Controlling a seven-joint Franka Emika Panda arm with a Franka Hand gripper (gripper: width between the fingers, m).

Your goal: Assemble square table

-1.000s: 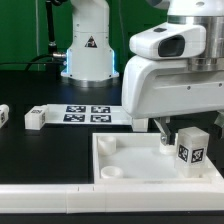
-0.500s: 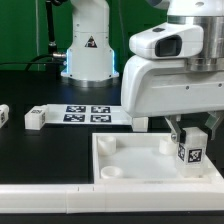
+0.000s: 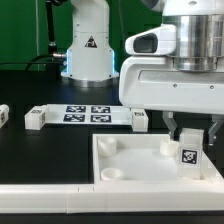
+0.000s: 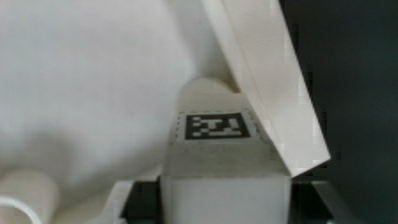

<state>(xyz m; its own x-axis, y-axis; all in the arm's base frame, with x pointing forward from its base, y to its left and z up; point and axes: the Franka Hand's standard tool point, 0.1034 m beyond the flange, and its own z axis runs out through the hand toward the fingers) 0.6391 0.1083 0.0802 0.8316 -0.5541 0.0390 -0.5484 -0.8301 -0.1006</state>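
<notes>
The gripper [image 3: 190, 136] is picked up in the lower right of the exterior view, its jaws clamped on a short white leg [image 3: 190, 157]. The leg stands upright with its tag turned to the camera. It is held in the tabletop's near right corner socket, inside the raised rim. From the wrist view the tagged face is seen close against the rim wall [image 4: 267, 80].

A spare leg [image 3: 35, 118] is left at the middle left of the frame, near the marker board [image 3: 88, 113].

The leg is judged to be light, stiff moulded plastic with smooth, rather slippery faces. It is best gripped across two flat opposite sides near the top, so that the lower end is kept free for the socket. A squeeze should be borne without harm, but a tilted grip could let it twist. The tabletop is also judged light and rigid, and it could be shoved along the dark table if pressed sideways.
</notes>
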